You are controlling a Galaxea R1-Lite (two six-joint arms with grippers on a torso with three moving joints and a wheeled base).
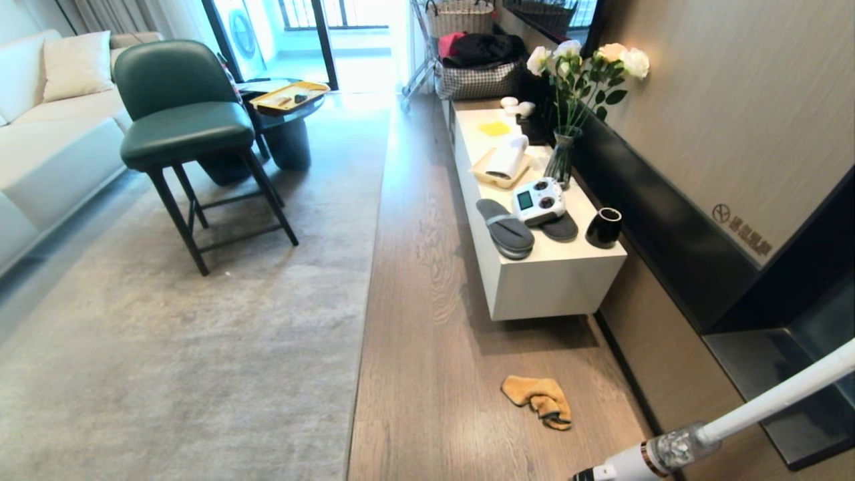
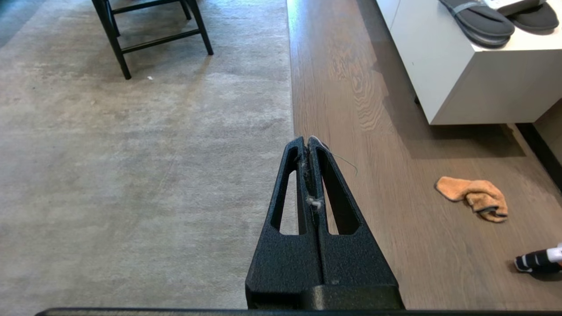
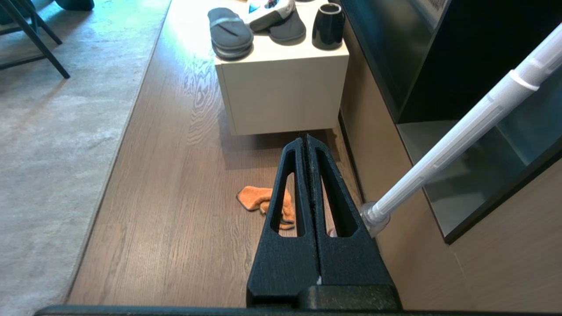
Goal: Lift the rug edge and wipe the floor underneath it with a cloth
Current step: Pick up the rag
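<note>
We are holding both arms out ahead of us, level and low over the room, neither reaching for anything. Neither arm is showing in the head view. The left tool [image 2: 307,141] is pressed together, its two black fingers [image 2: 287,184] meeting along their whole length, with bits of pale fluff and a thin thread caught in the seam. It is pinching nothing else. It is hanging above the rug edge [image 2: 291,109], which is running straight away from us and lying flat on the floor [image 2: 377,210].

The right tool [image 3: 306,139] is likewise pressed together and empty, pointing toward the end of the white desk [image 3: 281,96].

The cloth [image 1: 540,399] is lying crumpled on the floor, well apart from the rug edge and near the wall, short of the desk end. From the right wrist it is lying below the right tool, partly hidden behind the fingers. From the left wrist it is lying off toward the desk side, clear of the left tool.

A white pole [image 1: 768,404] is slanting down toward the floor just beside the cloth. Grey slippers [image 1: 505,228] and a black cup [image 1: 604,227] are sitting on the desk.
</note>
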